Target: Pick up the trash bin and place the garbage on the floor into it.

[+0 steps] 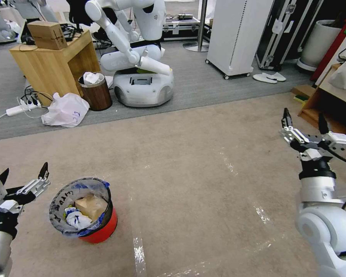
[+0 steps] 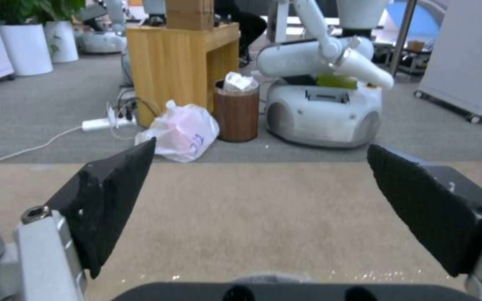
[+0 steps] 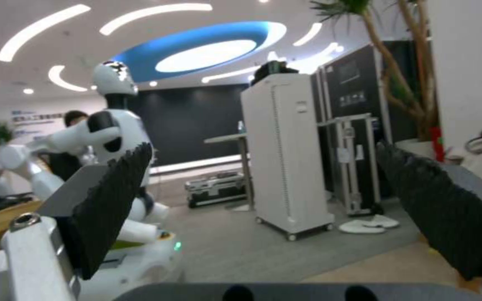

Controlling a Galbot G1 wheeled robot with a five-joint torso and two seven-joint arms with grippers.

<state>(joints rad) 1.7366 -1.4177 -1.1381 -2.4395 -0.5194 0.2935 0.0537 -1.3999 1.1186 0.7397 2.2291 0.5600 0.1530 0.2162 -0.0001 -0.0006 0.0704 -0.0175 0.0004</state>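
1. The trash bin (image 1: 83, 211) is standing upright on the floor (image 1: 203, 184), and I am taking it as my landmark.
2. Garbage is lying inside the bin: a tan paper bag (image 1: 89, 206) and a white-and-blue wrapper (image 1: 77, 220).
3. My left gripper (image 1: 24, 176) is hovering just beside the bin, on its left, with fingers spread wide and gripping nothing.
4. My right gripper (image 1: 304, 122) is hanging well apart from the bin, far to its right, fingers also spread and empty.
5. A brown wood-look bin (image 1: 95, 90) is sitting well beyond the red bin, next to a white plastic bag (image 1: 66, 109).
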